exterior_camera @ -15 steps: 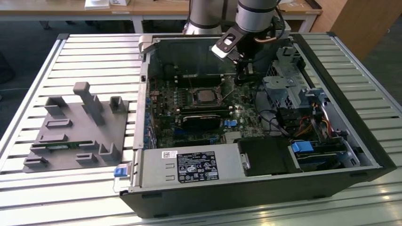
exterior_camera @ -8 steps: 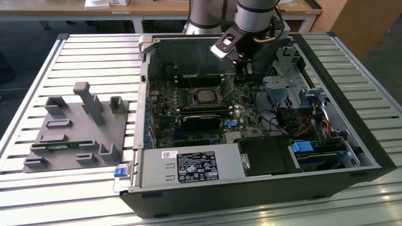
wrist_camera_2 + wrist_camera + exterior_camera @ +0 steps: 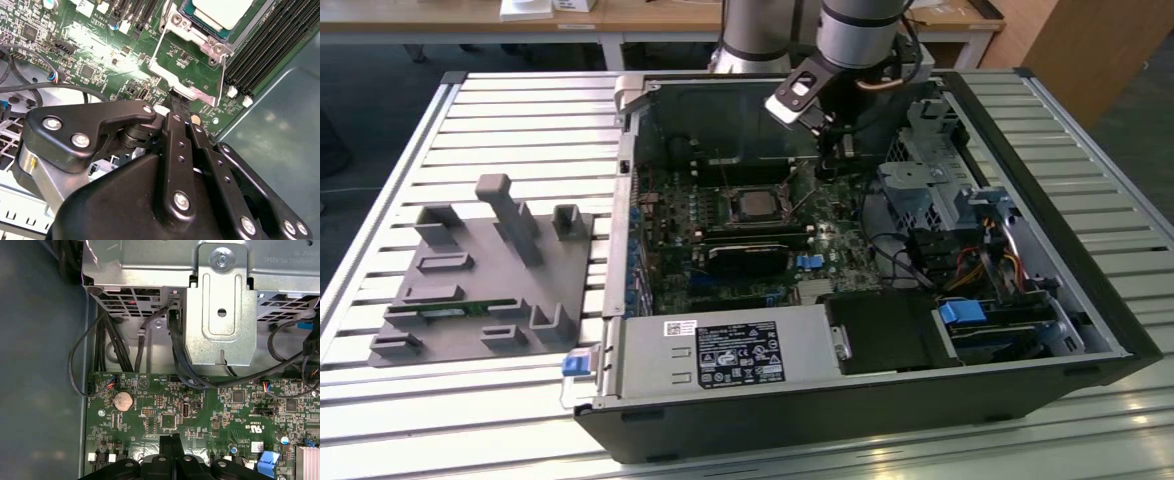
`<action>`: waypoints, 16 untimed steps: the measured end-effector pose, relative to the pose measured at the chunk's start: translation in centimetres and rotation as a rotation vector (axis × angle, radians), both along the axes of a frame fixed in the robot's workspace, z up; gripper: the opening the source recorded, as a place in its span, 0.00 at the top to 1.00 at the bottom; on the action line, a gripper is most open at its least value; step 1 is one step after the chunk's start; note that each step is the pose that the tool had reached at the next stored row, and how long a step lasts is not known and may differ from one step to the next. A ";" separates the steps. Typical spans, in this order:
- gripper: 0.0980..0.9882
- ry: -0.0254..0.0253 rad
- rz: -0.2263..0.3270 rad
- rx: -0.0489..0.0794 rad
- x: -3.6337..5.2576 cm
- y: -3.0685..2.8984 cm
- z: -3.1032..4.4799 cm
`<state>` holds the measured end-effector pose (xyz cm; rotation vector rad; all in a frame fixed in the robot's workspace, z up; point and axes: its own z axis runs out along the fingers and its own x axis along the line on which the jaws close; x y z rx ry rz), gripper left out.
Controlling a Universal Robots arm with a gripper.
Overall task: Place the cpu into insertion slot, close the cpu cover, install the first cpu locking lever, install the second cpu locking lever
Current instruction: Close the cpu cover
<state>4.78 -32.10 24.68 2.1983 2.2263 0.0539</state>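
Note:
The cpu (image 3: 754, 205) (image 3: 220, 12), a silvery square chip, lies in the insertion slot (image 3: 200, 44) on the green board inside the open computer case. The cpu cover (image 3: 187, 89), a thin silver frame with a large window, is swung open away from the slot toward my gripper. My gripper (image 3: 827, 165) (image 3: 180, 105) (image 3: 172, 442) hangs just beside the slot on the exterior view's right, black fingers pressed together. Its tips meet the cover's free edge; whether they pinch it I cannot tell.
Long black memory slots (image 3: 265, 50) run beside the socket. A metal drive cage (image 3: 220, 300) and black cables (image 3: 180, 360) stand to the right of the gripper in the exterior view. A black fan shroud (image 3: 747, 260) and power supply (image 3: 707, 355) sit nearer. A grey fixture tray (image 3: 480, 270) lies outside the case.

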 end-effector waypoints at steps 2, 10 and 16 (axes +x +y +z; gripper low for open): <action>0.99 0.0000 0.000 0.000 -0.04 0.00 0.00; 0.99 0.0000 0.000 0.000 -0.20 0.00 0.00; 0.99 0.0000 0.000 0.000 -0.31 0.00 0.00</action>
